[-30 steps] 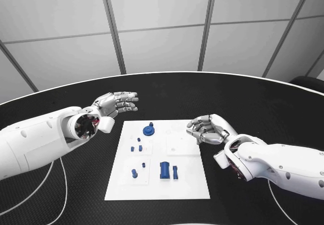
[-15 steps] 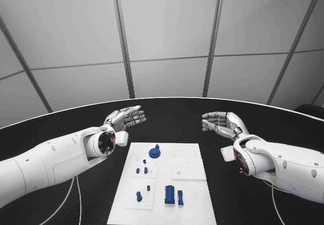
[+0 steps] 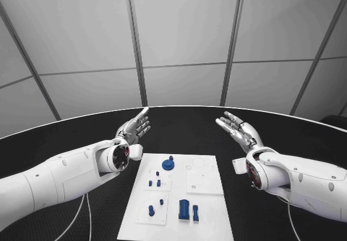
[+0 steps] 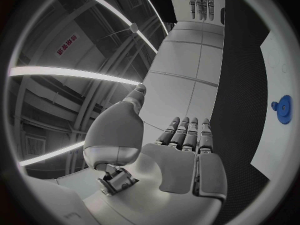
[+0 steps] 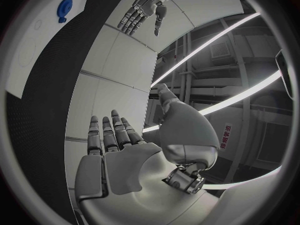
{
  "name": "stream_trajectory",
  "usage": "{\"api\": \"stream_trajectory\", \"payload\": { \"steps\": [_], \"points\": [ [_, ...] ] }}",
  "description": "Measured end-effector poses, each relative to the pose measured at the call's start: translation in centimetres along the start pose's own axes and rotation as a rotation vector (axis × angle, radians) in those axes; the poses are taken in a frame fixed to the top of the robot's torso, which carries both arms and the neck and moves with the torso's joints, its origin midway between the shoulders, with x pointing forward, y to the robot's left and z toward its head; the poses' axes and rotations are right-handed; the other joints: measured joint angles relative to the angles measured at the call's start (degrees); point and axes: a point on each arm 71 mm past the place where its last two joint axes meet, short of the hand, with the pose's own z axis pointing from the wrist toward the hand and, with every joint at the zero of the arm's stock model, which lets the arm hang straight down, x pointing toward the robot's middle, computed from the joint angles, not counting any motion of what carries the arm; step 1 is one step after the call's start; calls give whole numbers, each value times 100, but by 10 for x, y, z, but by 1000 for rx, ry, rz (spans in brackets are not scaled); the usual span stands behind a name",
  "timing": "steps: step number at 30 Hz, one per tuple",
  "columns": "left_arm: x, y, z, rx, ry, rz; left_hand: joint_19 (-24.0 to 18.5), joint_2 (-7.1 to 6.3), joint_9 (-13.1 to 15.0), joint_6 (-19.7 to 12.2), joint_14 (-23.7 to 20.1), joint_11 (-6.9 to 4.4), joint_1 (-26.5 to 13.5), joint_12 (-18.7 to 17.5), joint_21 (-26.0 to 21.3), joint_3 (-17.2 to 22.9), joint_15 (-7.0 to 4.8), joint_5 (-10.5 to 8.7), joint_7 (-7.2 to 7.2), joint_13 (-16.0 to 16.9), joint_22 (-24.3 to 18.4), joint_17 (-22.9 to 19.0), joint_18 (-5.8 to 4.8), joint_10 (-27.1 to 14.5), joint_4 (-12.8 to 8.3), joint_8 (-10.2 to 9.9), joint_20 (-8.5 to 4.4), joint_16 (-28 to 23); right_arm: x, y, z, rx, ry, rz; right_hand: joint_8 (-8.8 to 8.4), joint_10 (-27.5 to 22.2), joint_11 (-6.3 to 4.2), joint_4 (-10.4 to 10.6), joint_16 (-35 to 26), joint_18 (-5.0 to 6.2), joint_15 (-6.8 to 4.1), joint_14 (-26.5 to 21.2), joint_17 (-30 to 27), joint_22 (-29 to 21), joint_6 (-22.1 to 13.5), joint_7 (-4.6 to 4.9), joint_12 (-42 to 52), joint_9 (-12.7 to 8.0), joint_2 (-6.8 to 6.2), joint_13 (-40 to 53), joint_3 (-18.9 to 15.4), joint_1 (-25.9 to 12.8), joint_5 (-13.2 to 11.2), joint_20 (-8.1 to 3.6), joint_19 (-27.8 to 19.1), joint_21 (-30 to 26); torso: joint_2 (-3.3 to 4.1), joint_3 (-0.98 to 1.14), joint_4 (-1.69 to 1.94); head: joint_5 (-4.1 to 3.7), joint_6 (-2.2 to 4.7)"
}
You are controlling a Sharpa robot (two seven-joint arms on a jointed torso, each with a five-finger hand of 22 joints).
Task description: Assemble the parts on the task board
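Both hands have been uncurled since the earlier frames: the left hand (image 3: 135, 128) and right hand (image 3: 238, 129) are held above the far side of the black table (image 3: 184, 120), fingers straight and apart, nothing gripped. Between the arms the white task board (image 3: 206, 198) is seen lying flat, with a round blue knobbed part (image 3: 168, 164) near its far edge and a blue block (image 3: 183, 209) and small blue pegs (image 3: 154, 183) nearer the robot. From the wrist cameras, each hand's palm side (image 4: 187, 160) is shown, along with the opposite hand (image 5: 140, 7).
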Motion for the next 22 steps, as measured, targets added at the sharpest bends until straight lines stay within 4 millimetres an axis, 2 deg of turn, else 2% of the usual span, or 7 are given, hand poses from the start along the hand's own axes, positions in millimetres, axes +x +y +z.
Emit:
{"api": "stream_trajectory", "payload": {
  "steps": [3,4,8,10,15,18,22],
  "points": [
    [4,5,-7,8,-20,30,-380,88,-45,-407,-382,-123,-1818,-98,-98,-274,-109,-47,-101,-35,-35,-58,-9,-467,-58,-188,-159,-162,15,0,-10,34,-32,61,-96,-975,-84,-70,-95,-113,-71,-549,-240,-191,-488,-107,-42,-221,100,-72,-284,-1757,-137,-130,-547,-34,34,-25,85,-23,-41],
    [5,7,-9,12,-27,41,-499,118,-59,-530,-499,-156,-2456,-122,-125,-357,-145,-63,-128,-45,-47,-78,-86,-614,-79,-247,-209,-212,20,1,-13,48,-43,80,-132,-1275,-110,-92,-98,-133,-92,-716,-313,-250,-637,-140,-44,-289,132,-97,-371,-2350,-178,-170,-715,-34,43,-29,106,-30,-51],
    [12,14,-23,34,-62,96,-711,173,-84,-779,-725,-230,-3713,-178,-175,-516,-209,-90,-194,-61,-62,-113,-89,-892,-115,-362,-318,-311,38,1,-27,105,-78,148,-176,-1895,-163,-138,-161,-133,-135,-1061,-464,-370,-942,-205,-71,-428,198,-142,-546,-3593,-250,-254,-1058,-67,65,-43,161,-42,-69],
    [17,18,-31,52,-83,131,-789,190,-90,-836,-784,-259,-4092,-182,-175,-563,-245,-90,-220,-67,-69,-123,-89,-979,-128,-377,-338,-329,44,1,-33,128,-89,170,-188,-2078,-177,-155,-161,-222,-147,-1166,-509,-407,-1040,-225,-71,-470,217,-157,-595,-3970,-278,-277,-1160,-67,70,-47,176,-44,-72],
    [28,24,-52,96,-129,207,-877,216,-101,-943,-886,-289,-4676,-210,-206,-616,-264,-117,-237,-75,-79,-135,-88,-1070,-138,-422,-385,-356,48,0,-36,141,-95,181,-204,-2356,-198,-167,-197,-223,-166,-1307,-578,-460,-1144,-268,-71,-533,244,-174,-655,-4537,-305,-310,-1291,-67,77,-51,192,-46,-74],
    [34,26,-62,119,-153,242,-889,224,-106,-955,-902,-299,-4841,-210,-206,-638,-268,-117,-249,-78,-83,-139,-88,-1120,-146,-445,-397,-381,48,0,-36,141,-95,181,-226,-2413,-199,-183,-197,-223,-186,-1331,-595,-475,-1174,-258,-80,-549,251,-178,-671,-4679,-318,-318,-1339,-67,77,-52,196,-46,-74],
    [38,27,-70,140,-177,273,-957,234,-112,-1023,-954,-310,-5061,-210,-232,-680,-278,-117,-257,-82,-87,-145,-177,-1173,-152,-472,-409,-381,48,0,-36,141,-95,181,-226,-2530,-225,-184,-197,-222,-187,-1408,-617,-489,-1255,-277,-94,-569,266,-183,-717,-4889,-340,-338,-1401,-89,78,-52,198,-47,-75]
  ]
}}
